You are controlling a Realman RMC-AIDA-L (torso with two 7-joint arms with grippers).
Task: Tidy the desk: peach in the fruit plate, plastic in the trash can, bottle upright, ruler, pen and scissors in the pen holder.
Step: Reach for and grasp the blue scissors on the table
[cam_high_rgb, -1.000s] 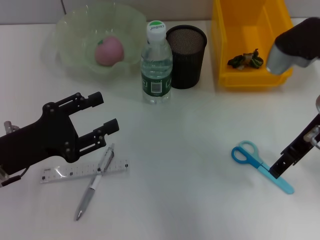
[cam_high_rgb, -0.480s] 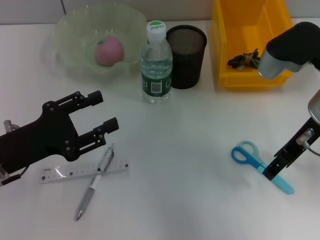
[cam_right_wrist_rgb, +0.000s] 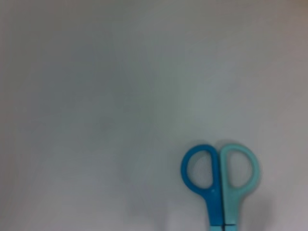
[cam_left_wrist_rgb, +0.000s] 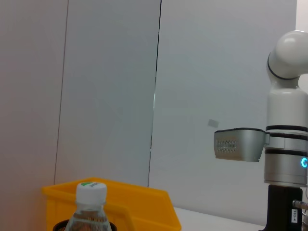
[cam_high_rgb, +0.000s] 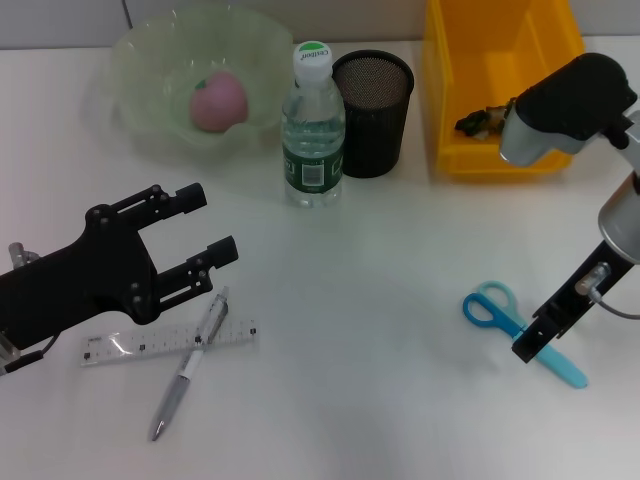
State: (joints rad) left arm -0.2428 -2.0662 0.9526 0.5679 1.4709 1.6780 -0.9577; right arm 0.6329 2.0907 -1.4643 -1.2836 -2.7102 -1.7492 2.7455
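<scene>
My right gripper (cam_high_rgb: 530, 345) is down at the scissors (cam_high_rgb: 520, 330); jaws unclear. Next: carry them to the pen holder (cam_high_rgb: 372, 112).

bottle (cam_left_wrist_rgb: 91, 207) cap before yellow trash can (cam_left_wrist_rgb: 139, 209), right arm (cam_left_wrist_rgb: 284, 144) beyond

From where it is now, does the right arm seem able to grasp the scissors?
Probably yes. The right gripper is down at the scissors, over the blade part, and the desk around them is bare. Nothing stands between. How its jaws stand I cannot tell.
</scene>
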